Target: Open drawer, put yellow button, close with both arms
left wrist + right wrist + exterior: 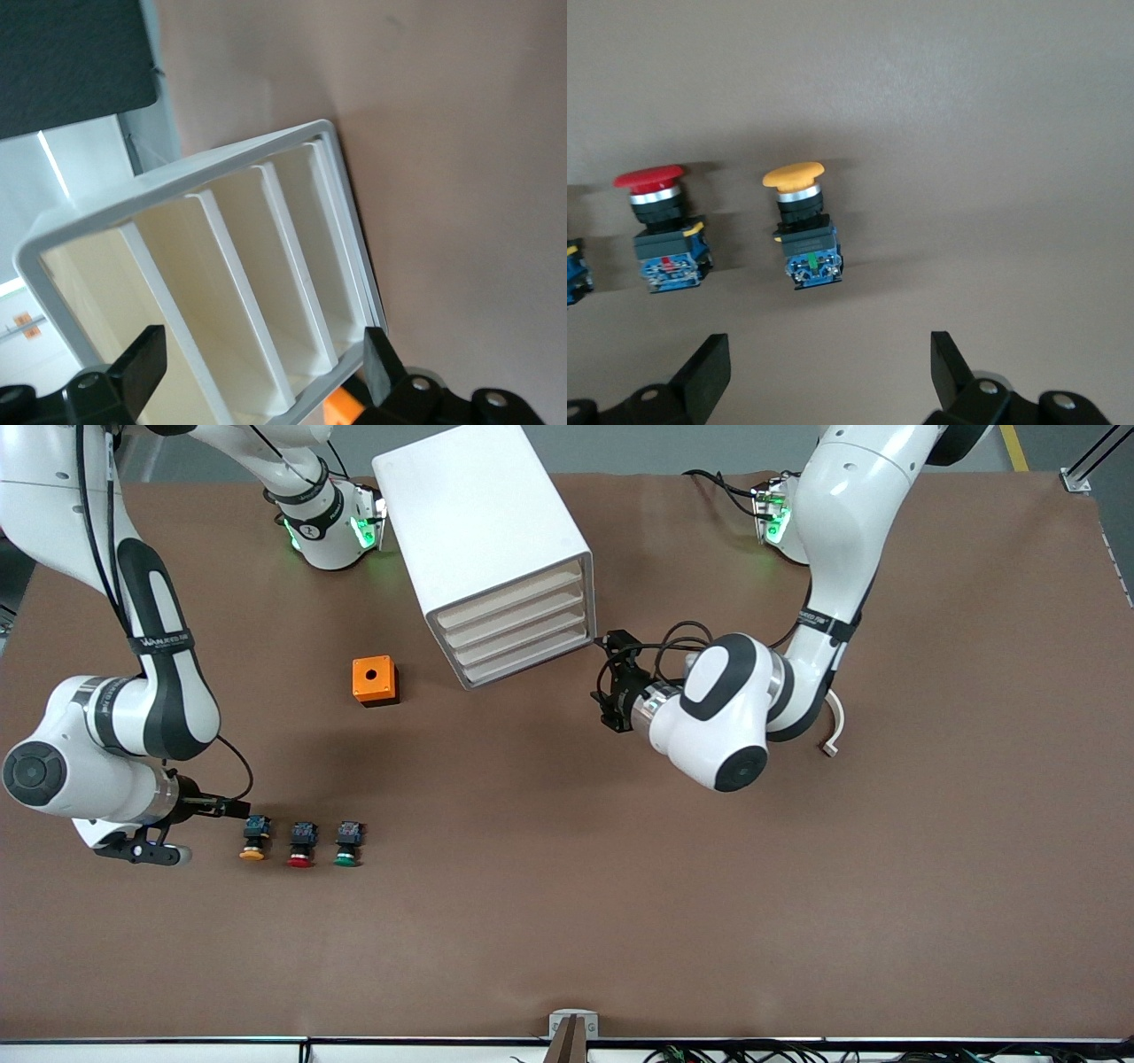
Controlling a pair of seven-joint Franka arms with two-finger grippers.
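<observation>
A: Which arm sits nearer the drawer (507, 584)?
B: The left gripper (611, 682), fingers spread and empty, faces the cabinet (483, 540) front; the drawer, topmost and closed, lies at its ten o'clock

A: And the yellow button (254, 840)?
B: On the table at three o'clock of the right gripper (146, 850), open, empty; cap toward the camera
</observation>
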